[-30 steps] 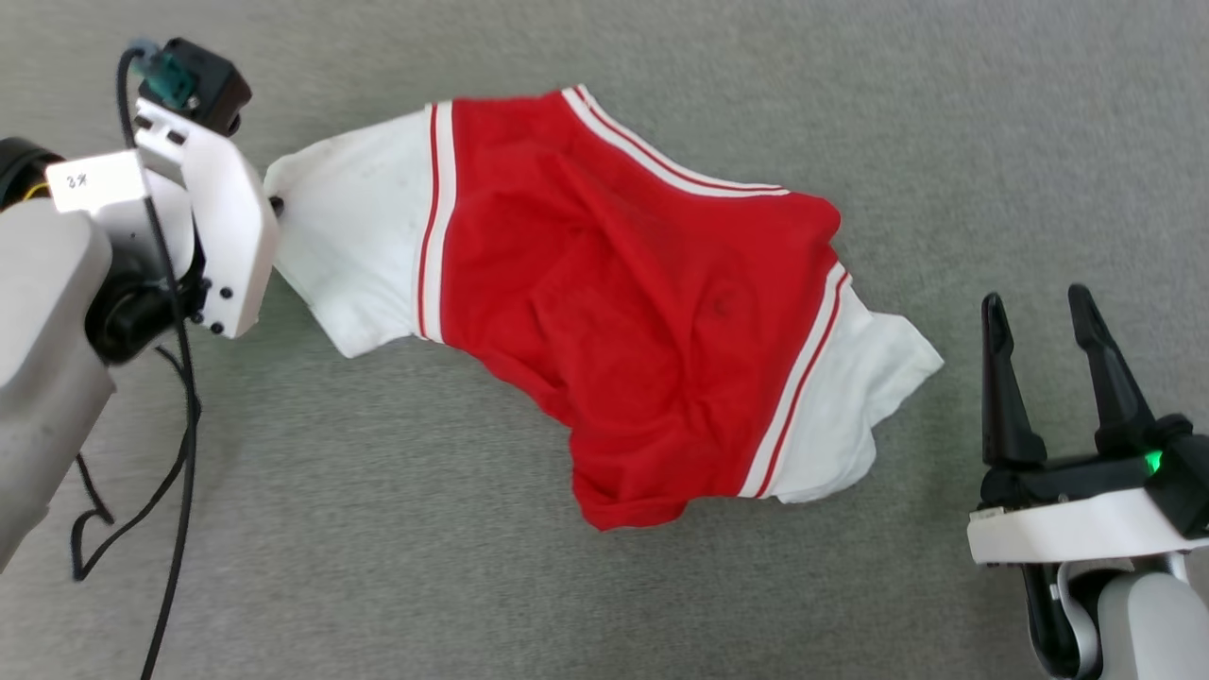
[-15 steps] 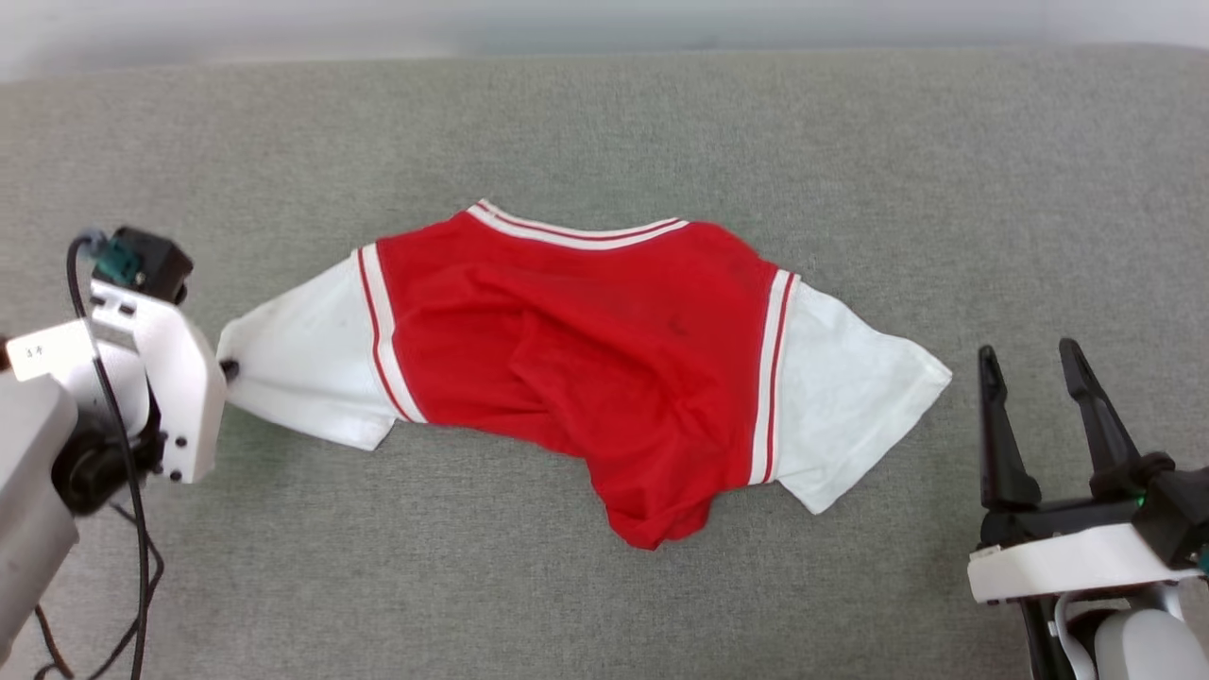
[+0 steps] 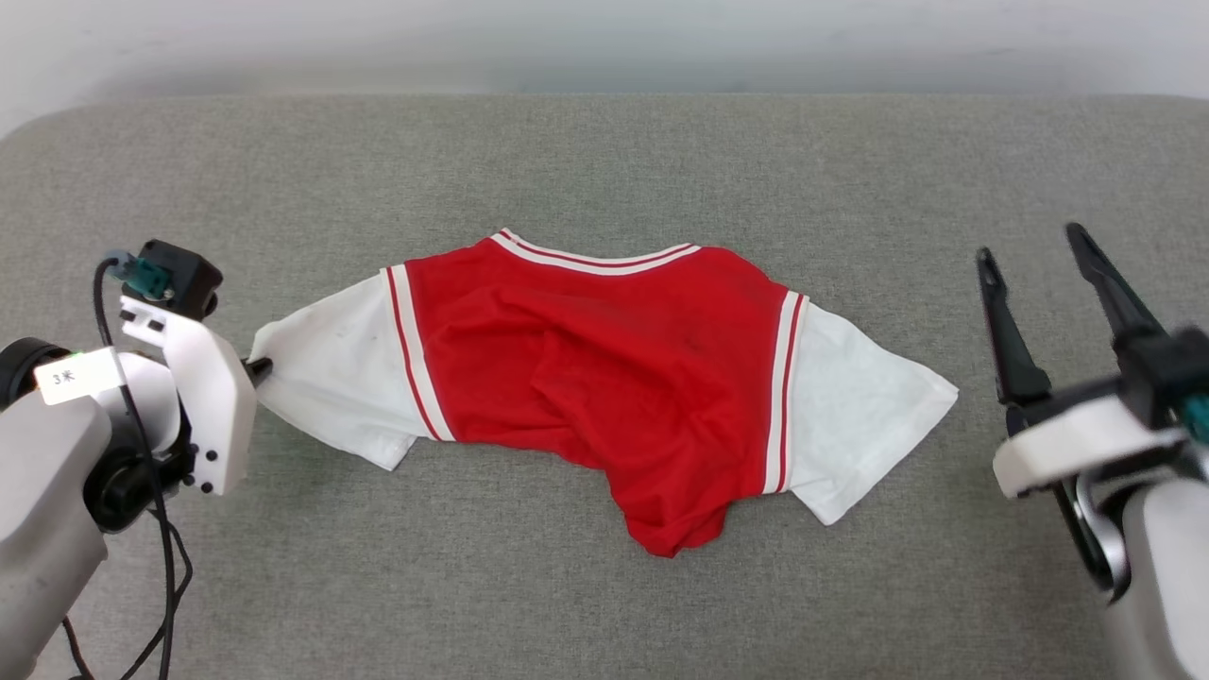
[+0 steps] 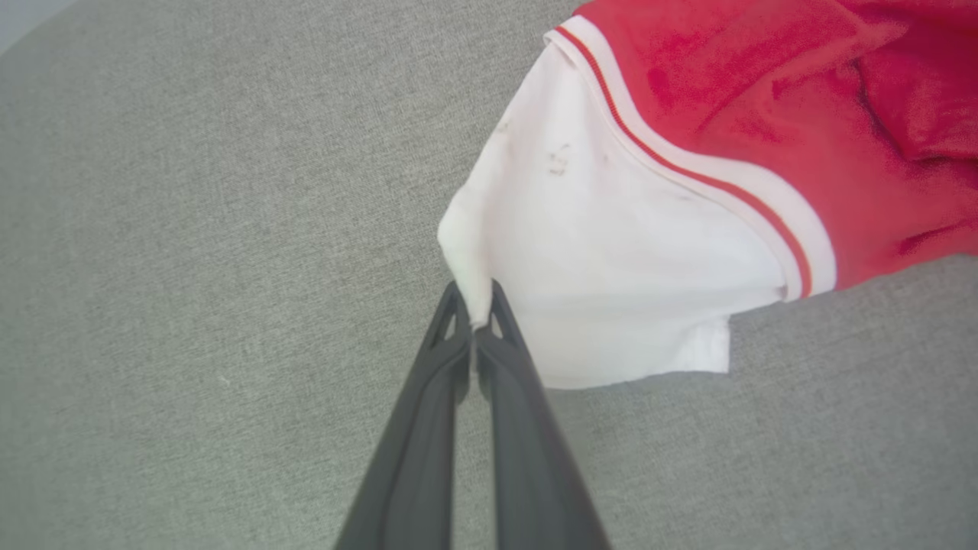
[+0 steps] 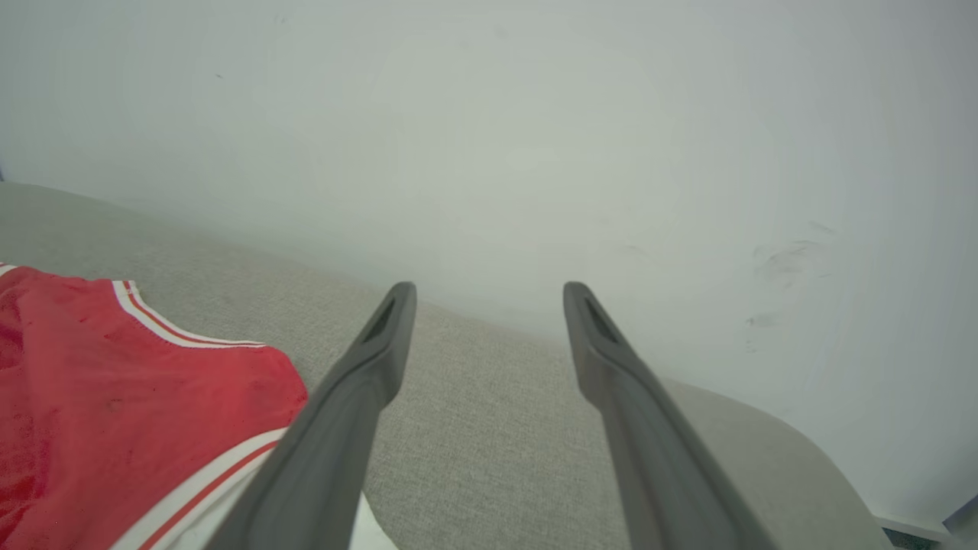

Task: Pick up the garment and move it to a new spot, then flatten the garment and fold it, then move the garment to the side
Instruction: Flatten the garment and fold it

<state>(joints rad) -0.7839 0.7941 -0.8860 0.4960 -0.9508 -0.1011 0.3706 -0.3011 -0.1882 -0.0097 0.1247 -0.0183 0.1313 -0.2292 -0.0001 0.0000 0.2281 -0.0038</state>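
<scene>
our left gripper (image 4: pixel 475 312) is clamped on a white sleeve (image 4: pixel 611 260) of the garment (image 3: pixel 604 378), which lies rumpled on the grey cushion (image 3: pixel 604 151), our right gripper (image 3: pixel 1028 241) spread empty beside it, so we judge flattening, folding and setting aside remain.

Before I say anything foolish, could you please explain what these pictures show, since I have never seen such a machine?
This is a wheeled robot with two arms, each ending in a two-fingered pincer. One picture looks down from its head. The other two come from cameras on its wrists, looking along the fingers. On the grey padded surface lies a red garment with white sleeves, spread out but rumpled. The left pincer is shut on the edge of one white sleeve. The right pincer is open and holds nothing, off beyond the other sleeve. Its wrist picture also shows a pale wall.
</scene>
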